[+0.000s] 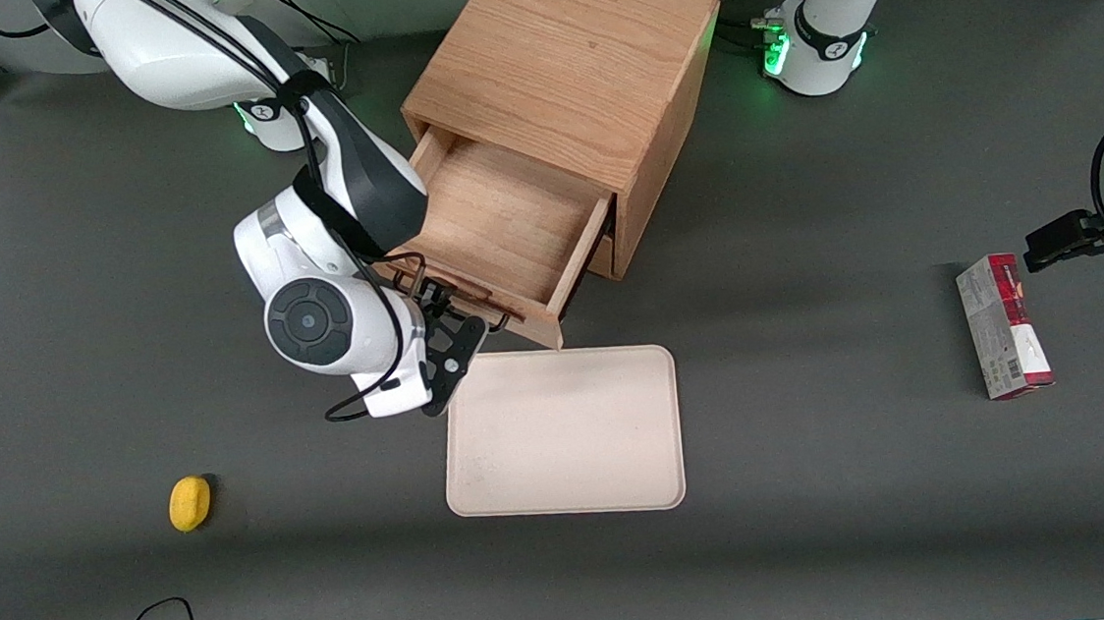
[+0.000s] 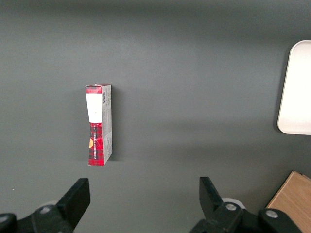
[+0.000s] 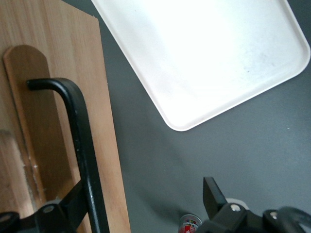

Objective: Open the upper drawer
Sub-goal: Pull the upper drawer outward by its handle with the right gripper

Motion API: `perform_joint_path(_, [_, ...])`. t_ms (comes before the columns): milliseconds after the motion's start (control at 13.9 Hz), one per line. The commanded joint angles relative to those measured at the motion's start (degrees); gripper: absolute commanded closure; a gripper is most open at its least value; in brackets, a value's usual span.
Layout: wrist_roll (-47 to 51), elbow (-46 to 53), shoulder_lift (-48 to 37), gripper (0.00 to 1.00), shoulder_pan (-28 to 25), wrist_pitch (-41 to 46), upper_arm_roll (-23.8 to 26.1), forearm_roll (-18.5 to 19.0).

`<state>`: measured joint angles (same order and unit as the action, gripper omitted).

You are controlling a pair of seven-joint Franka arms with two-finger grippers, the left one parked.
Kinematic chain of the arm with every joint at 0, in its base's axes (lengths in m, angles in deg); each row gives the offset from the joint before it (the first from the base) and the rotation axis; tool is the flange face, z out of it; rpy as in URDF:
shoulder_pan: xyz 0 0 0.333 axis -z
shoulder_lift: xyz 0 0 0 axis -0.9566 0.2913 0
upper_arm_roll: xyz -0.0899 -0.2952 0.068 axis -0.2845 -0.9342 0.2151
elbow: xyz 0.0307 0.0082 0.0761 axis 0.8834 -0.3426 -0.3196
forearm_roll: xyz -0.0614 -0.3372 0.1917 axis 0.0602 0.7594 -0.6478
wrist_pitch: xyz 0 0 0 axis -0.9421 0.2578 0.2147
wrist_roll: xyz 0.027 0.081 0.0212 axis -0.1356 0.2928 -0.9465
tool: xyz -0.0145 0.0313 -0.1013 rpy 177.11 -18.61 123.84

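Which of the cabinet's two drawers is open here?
The upper drawer: it is pulled well out, its empty wooden tray exposed, with the gripper at its black handle. The bottom drawer stays in the cabinet.

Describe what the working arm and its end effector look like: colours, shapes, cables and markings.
The working arm has glossy white rounded shells with black joint sections and a grey round cap at the wrist. Black cables loop along it. Its end effector, at the upper drawer handle, has black angular fingers on a black bracket. A green light glows at its base.

The grey table (image 1: 825, 525) carries cabinet (image 1: 582, 61), tray (image 1: 562, 432), carton (image 1: 1002, 326), yellow sponge (image 1: 189, 503).
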<state>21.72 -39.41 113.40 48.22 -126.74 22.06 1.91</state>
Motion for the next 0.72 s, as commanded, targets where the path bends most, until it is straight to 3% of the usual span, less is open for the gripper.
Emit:
perform_joint_path(0, [-2.16,2.18,1.18,0.00,0.94,-0.59,0.21,0.72])
perform_joint_path(649, [-2.16,2.09,1.88,0.00,2.35,-3.84,0.21,0.81])
